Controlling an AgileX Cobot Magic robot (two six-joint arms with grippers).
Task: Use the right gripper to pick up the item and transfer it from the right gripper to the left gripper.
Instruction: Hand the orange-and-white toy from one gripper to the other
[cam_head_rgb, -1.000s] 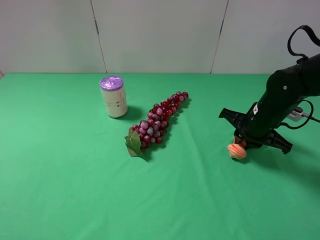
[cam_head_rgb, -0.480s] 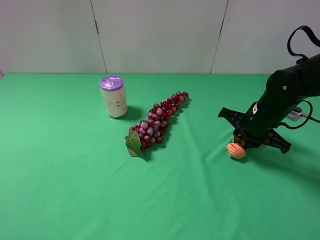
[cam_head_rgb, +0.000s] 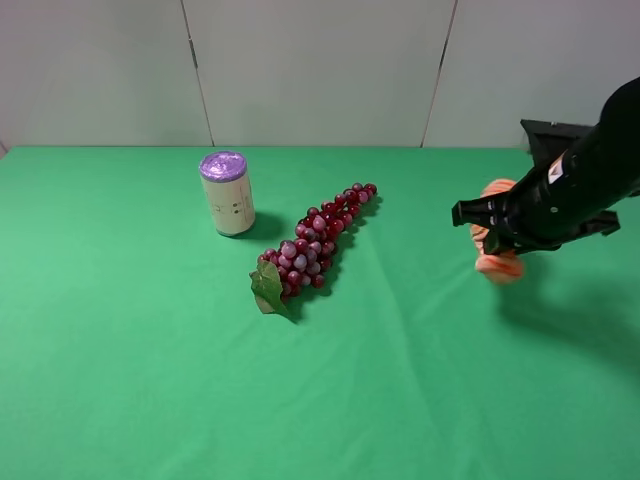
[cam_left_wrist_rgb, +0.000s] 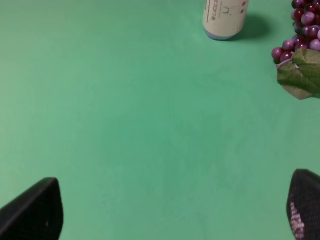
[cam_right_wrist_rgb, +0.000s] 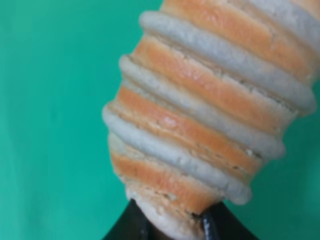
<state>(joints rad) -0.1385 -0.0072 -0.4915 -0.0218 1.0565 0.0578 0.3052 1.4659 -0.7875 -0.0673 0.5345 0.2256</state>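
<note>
Pinching the item (cam_right_wrist_rgb: 200, 125) by one end, the right gripper (cam_head_rgb: 487, 225) holds it in the air above the green cloth at the scene's right, so the pickup looks done and the handover is next. The left gripper (cam_left_wrist_rgb: 167, 210), fingers spread wide, hangs over bare cloth near the can (cam_left_wrist_rgb: 225, 17); it must meet the roll's free end and close. The can's print is too blurred to read.

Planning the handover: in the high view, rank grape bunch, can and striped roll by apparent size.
Largest: grape bunch.
The can and striped roll look alike; roll is lifted, partly hidden, so unranked.
</note>
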